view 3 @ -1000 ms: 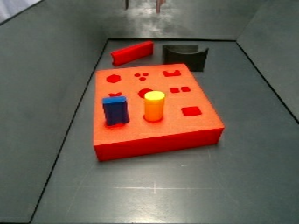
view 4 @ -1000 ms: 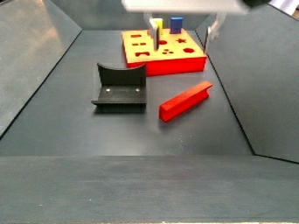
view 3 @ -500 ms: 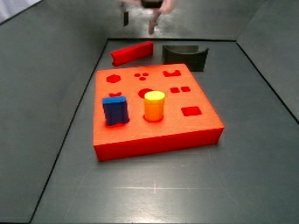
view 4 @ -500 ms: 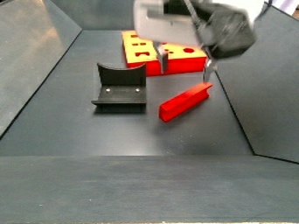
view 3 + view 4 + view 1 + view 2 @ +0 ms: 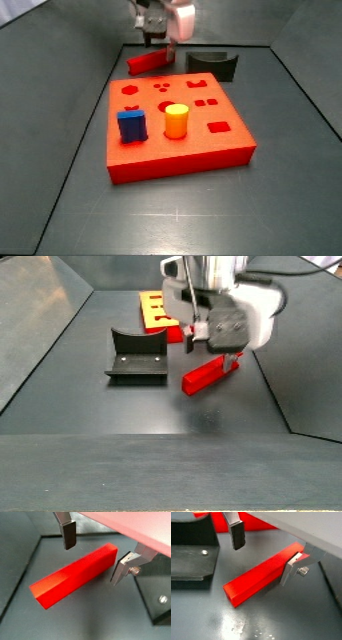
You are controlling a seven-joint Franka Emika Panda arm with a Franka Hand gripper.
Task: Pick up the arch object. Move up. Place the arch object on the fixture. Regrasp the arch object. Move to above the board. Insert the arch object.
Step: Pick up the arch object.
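Wrist views catch the gripper [image 5: 92, 556] right over the arch object [image 5: 75, 575], jaws spread wide either side of it

Silver fingers [image 5: 236, 534] straddle the red bar without touching, and it lies flat on the grey floor. Side view: the gripper [image 5: 214, 342] hangs low over the arch object [image 5: 211, 372], the fixture [image 5: 136, 357] just to its left, the board [image 5: 175, 126] with its blue block [image 5: 131, 126] and yellow-orange cylinder [image 5: 177, 121] well apart
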